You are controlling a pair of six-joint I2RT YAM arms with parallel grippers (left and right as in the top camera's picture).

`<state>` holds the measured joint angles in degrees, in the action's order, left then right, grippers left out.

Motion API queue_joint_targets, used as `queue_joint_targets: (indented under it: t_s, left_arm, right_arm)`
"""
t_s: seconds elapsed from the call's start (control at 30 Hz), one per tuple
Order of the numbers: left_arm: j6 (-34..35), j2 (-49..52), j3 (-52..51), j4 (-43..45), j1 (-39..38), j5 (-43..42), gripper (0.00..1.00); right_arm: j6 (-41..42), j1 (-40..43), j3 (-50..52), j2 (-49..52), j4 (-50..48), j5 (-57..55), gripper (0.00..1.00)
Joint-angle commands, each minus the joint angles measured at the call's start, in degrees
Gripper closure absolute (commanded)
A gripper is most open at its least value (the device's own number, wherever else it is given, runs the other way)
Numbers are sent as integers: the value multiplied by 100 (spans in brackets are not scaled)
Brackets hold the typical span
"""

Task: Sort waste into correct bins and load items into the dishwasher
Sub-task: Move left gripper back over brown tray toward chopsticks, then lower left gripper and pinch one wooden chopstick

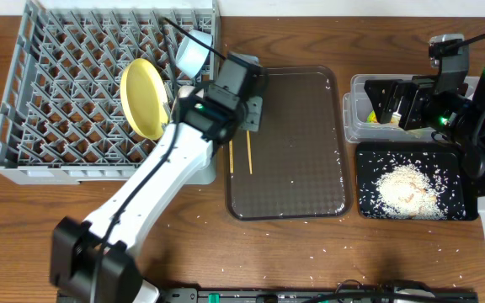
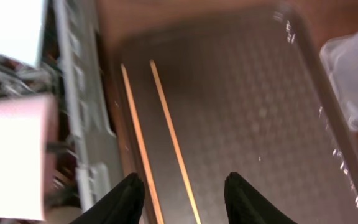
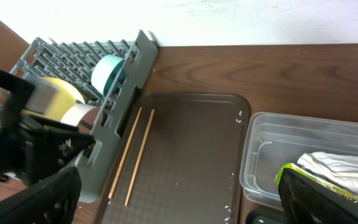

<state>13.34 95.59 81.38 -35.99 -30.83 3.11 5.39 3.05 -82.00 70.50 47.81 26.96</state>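
Observation:
Two wooden chopsticks [image 1: 241, 156] lie side by side at the left edge of the dark brown tray [image 1: 310, 143]. My left gripper [image 1: 251, 114] is partly open well above them; in the left wrist view the chopsticks [image 2: 166, 130] run between its fingers [image 2: 182, 190]. The yellow plate [image 1: 146, 97] and the light blue bowl [image 1: 194, 55] stand in the grey rack [image 1: 57, 84]. My right gripper [image 1: 386, 105] is open and empty over the clear tub [image 1: 356, 122]. In the right wrist view the tub [image 3: 272, 155] holds the white wrapper [image 3: 340, 165] and the green-edged packet [image 3: 291, 173].
The black tray [image 1: 369, 181] in front of the clear tub holds a heap of rice [image 1: 407, 189]. Loose grains dot the brown tray and the table around it. A pale cup or bowl [image 3: 79, 113] sits midway along the rack's right side beside my left arm.

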Motion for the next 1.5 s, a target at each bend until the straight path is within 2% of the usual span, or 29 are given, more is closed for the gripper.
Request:
queue_joint_targets:
  t_s: [0.0,0.2,0.4,0.5,0.9,1.07,1.37,1.43,1.47]
  left_arm:
    - [330,584,105,-157,-13,-254,55]
    - [354,1384,378,-291,15,-938,55]
    - [391,2524,1812,-1746,15,-1008,53]
    - [393,2999,2422,-2194,22,-953,51]
    - [479,3320,2535,-1969,356,-782,50]
    - [481,3344,2535,-1615,345,-782,51]
    - [505,3593,2529,-1596,343,-651,51]
    - [501,3722,2529,-1598,343,-651,52]
    - [501,3766,2520,-1593,343,-649,57]
  right_arm:
    - [-74,26,-44,2,2,-15,1]
    - [-76,26,-44,2,2,-17,1]
    - [-76,26,-44,2,2,-15,1]
    - [-76,26,-44,2,2,-15,1]
    - [-76,26,-44,2,2,-15,1]
    - [-76,26,-44,2,2,-15,1]
    - [-76,26,-44,2,2,-15,1]
    - [-76,26,-44,2,2,-15,1]
    - [-76,26,-44,2,2,-15,1]
